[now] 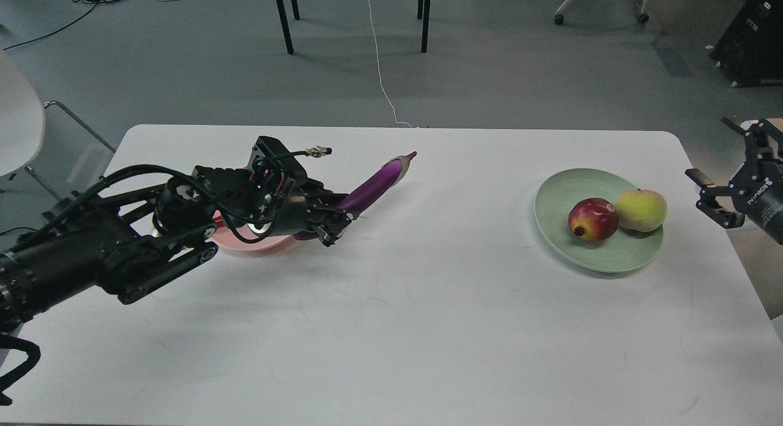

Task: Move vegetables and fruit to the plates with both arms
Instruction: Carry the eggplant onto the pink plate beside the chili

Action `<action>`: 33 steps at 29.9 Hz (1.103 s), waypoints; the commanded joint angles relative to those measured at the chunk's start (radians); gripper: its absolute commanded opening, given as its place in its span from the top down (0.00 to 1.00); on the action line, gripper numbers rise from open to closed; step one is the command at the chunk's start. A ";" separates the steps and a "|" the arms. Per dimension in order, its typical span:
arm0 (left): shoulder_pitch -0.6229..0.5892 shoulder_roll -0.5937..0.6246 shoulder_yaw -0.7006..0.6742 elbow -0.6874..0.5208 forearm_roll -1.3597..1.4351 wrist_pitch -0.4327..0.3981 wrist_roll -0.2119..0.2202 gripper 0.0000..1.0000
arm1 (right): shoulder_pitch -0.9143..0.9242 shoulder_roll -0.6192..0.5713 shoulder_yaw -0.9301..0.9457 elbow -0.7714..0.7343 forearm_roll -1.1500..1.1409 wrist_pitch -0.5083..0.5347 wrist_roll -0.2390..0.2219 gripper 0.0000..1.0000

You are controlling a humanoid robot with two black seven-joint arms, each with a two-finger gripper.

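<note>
Your left gripper (333, 221) was clamped on the lower end of the purple eggplant (373, 187), near the left side of the white table (391, 328). The eggplant slanted up and to the right from the fingers, its pale stem end pointing toward the table's far edge, lifted off the surface. Beneath and behind your left arm sat the pink plate (257, 245), mostly hidden by the wrist and cables; only its near rim showed. A sliver of red showed at the plate's left edge, too hidden for you to name.

Well apart, on the right side of the table, the green plate (566, 193) held both fruits: the dark red pomegranate (592, 219) toward its middle and the yellow-green peach (641, 210) just beside it at the right rim, the two touching or nearly so.

Your right gripper (712, 196) hung off the table's right edge, fingers spread and empty.
</note>
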 commanded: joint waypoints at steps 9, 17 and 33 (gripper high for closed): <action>0.038 0.164 -0.005 -0.031 -0.019 -0.074 -0.031 0.87 | 0.000 0.006 0.001 0.002 0.000 0.000 0.000 0.01; 0.043 0.162 -0.004 0.032 -0.016 -0.071 -0.030 0.75 | 0.000 0.006 0.007 0.000 0.000 0.000 0.000 0.01; 0.037 0.181 -0.008 0.031 -0.019 -0.073 -0.031 0.03 | 0.000 0.005 0.009 0.008 0.000 0.000 0.000 0.01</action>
